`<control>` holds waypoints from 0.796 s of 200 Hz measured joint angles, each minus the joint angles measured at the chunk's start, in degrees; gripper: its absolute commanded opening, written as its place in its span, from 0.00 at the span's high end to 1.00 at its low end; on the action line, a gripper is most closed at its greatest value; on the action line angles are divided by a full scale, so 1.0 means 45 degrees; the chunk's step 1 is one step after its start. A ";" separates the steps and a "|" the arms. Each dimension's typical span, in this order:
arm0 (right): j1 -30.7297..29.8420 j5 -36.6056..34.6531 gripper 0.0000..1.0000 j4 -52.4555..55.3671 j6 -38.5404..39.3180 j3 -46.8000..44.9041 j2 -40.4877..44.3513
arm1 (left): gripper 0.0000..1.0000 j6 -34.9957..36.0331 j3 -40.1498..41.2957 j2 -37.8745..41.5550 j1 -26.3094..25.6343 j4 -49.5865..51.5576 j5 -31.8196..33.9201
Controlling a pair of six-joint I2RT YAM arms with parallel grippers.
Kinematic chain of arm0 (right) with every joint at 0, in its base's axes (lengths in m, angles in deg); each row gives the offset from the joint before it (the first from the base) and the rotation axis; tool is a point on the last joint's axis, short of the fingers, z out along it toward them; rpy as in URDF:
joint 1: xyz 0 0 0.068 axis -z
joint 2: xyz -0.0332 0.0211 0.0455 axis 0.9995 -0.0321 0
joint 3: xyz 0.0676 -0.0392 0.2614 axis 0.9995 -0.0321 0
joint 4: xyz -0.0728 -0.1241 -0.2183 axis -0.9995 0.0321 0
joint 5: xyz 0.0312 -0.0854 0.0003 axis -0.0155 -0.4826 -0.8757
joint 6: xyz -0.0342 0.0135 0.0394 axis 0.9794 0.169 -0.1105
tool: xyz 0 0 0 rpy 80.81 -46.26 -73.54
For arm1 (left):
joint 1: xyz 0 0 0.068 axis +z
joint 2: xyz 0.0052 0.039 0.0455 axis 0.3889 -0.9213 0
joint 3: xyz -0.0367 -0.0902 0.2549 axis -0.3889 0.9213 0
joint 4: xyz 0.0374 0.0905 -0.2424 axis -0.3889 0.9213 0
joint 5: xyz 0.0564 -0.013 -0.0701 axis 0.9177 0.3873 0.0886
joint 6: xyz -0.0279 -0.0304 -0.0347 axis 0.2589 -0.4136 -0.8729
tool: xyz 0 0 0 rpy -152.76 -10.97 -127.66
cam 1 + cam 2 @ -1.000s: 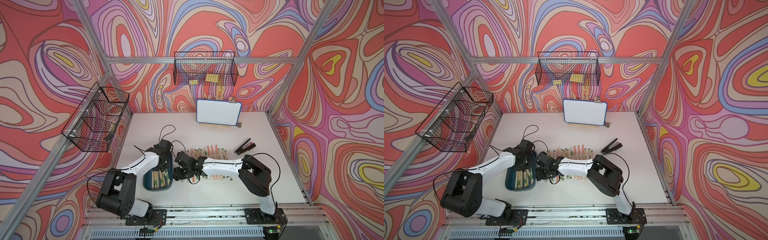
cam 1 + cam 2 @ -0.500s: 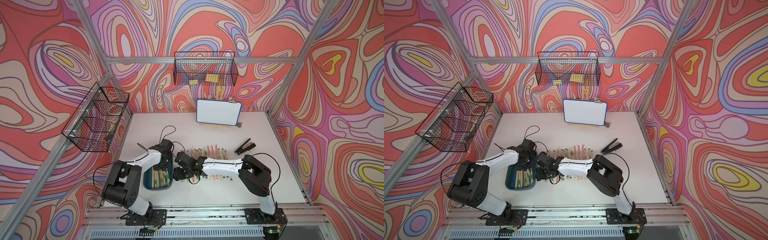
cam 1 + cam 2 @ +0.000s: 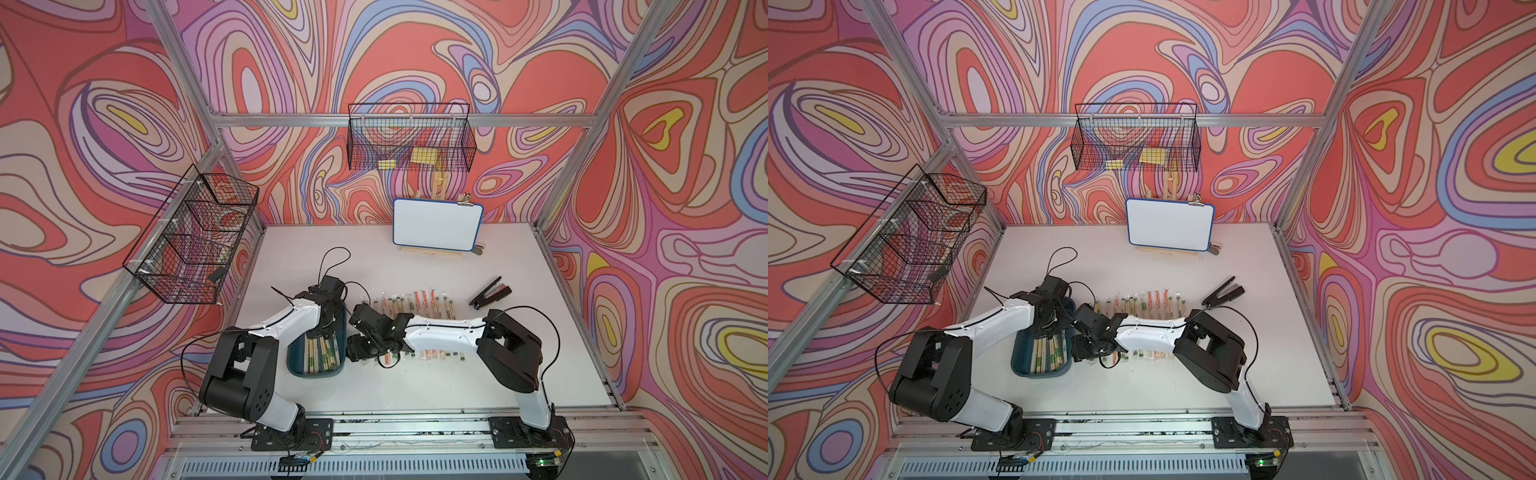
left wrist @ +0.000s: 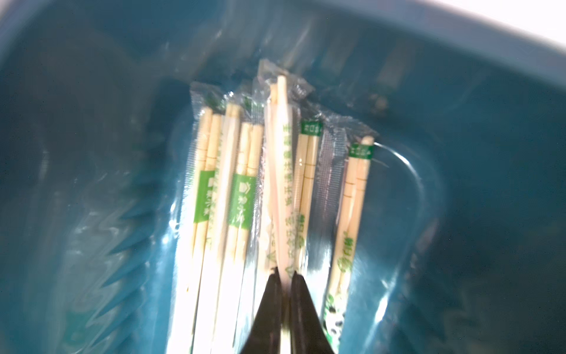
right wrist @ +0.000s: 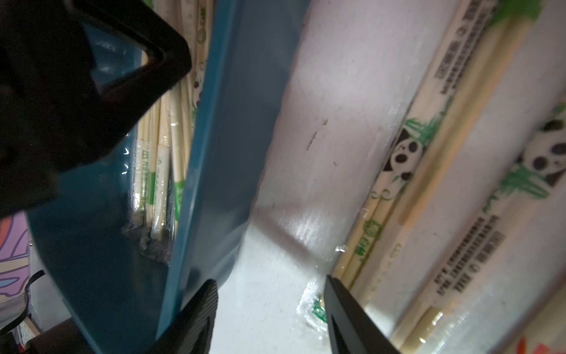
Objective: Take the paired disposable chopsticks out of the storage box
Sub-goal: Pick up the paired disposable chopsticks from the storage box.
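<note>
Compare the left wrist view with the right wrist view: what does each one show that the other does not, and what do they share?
Only the left wrist view: the left tool closed on one green-lettered chopstick pair, among the others in the storage box.
Only the right wrist view: the right tool, open, over bare table just outside the box wall, and panda-printed pairs lying on the table.
Both: the teal box and the green-marked sleeved pairs inside it.
</note>
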 measured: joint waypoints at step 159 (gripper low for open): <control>0.0646 -0.0743 0.39 0.0364 0.0136 -0.1054 0.1103 | 1.00 0.1258 -0.2647 0.2497 -0.0583 0.1647 -0.1389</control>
